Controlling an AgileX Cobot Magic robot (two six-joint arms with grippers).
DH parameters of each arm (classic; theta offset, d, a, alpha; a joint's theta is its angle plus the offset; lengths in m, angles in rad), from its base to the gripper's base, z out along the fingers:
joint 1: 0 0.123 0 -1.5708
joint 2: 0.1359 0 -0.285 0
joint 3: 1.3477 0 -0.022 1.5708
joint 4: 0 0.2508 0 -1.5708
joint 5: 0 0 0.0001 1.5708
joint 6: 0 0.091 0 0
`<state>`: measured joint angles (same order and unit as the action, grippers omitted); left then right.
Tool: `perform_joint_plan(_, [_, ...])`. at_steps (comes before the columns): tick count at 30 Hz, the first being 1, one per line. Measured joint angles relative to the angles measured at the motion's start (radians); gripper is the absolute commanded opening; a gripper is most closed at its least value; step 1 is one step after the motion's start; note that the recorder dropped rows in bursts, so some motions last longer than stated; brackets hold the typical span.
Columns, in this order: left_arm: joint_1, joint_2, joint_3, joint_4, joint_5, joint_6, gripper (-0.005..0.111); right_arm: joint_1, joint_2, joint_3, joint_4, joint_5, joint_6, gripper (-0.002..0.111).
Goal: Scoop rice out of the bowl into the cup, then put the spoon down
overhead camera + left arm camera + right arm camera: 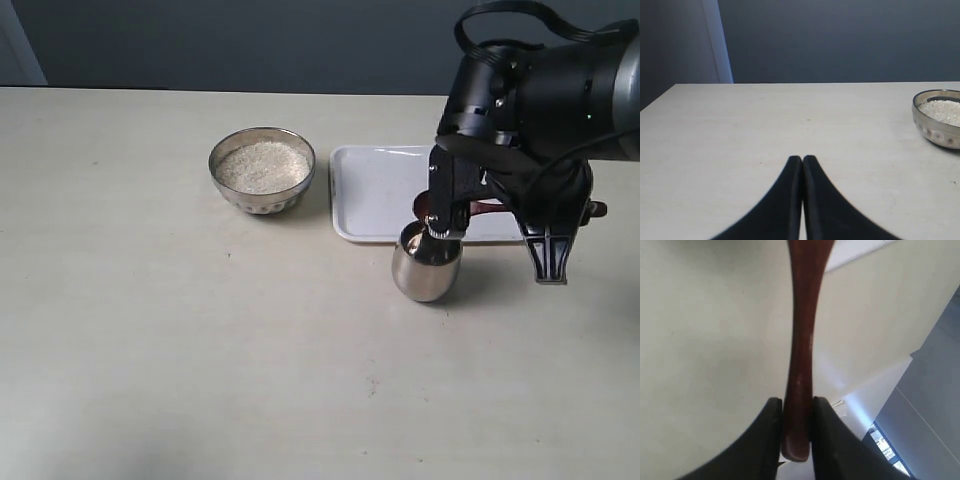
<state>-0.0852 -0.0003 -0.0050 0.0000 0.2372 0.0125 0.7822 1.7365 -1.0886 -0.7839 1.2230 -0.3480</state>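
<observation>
The steel bowl [262, 170] stands left of centre, filled with rice [262, 165]. The steel cup [427, 264] stands in front of the tray. The dark wooden spoon [424, 207] hangs with its head just above the cup's rim; my right arm [540, 100] hides most of its handle. My right gripper [796, 402] is shut on the spoon's handle [802, 330] near its end. My left gripper [802, 159] is shut with nothing in it, well above bare table. From there the bowl [939, 120] and rice [942, 110] show to one side.
A flat white tray [375, 195] lies right of the bowl, behind the cup. The beige table [200, 350] spreads wide to the left and front. A dark wall stands behind the table's far edge.
</observation>
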Motion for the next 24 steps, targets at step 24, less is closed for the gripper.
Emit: perform_joint_plan(24, [0.0,0.0,0.0,0.0,0.0,0.0,0.001,0.12,0.0,0.124,-0.247,-0.002,0.176,0.0])
